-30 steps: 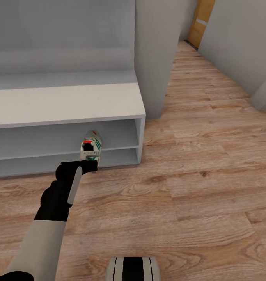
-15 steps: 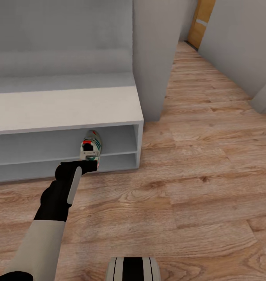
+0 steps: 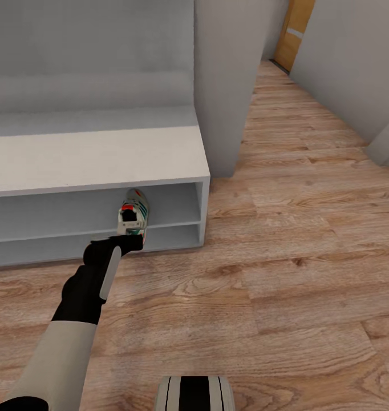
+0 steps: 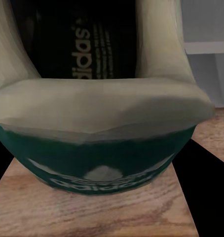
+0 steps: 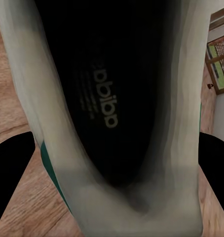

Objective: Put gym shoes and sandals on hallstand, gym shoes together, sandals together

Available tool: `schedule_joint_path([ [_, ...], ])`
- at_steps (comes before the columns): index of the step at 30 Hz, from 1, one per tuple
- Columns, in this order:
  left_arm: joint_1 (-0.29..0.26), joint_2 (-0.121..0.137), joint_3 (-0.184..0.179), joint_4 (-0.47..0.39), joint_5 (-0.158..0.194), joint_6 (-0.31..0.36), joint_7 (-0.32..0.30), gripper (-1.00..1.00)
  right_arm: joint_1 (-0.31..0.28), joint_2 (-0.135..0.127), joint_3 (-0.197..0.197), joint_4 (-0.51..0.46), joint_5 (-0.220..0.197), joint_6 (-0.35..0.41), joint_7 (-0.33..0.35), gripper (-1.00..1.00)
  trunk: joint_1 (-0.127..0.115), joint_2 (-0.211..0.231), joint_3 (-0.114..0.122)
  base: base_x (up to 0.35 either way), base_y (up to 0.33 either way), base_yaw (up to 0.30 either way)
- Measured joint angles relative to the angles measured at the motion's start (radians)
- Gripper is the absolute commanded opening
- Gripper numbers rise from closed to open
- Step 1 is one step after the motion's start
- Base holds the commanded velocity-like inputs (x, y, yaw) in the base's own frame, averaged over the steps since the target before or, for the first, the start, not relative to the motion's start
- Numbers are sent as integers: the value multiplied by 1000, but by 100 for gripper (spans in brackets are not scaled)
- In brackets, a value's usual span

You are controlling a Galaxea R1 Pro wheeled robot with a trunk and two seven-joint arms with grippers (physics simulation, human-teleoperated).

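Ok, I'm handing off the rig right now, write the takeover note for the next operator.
Left gripper: shut on one cream-white sneaker with teal stripes, held at the heel, toe pointing into the pale grey-white shoe rack near its right end, at the shelf openings.
Right gripper: its wrist camera looks straight into a second cream-white sneaker, apparently held; jaws unseen.
Done: nothing confirmed resting on the rack.
Left: release both sneakers side by side, then fetch both sandals.

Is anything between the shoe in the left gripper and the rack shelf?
Nothing visible. The left gripper has the gym shoe by its heel, toe already pointing into the open front of the rack near its right end. The shelf space around the shoe looks bare, as far as the head view shows.
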Motion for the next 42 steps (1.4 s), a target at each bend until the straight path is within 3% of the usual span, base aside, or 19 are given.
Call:
schedule_joint_path([
  [17, 0, 0, 0, 15, -2, -30, 2, -100, 0, 0, -1, 0, 0, 0, 0, -100, 0, 0, 0, 13, 0, 0],
  [42, -1, -1, 0, 16, -2, -29, 2, -100, 0, 0, 0, 0, 0, 0, 0, -100, 0, 0, 0, 275, 0, 0],
])
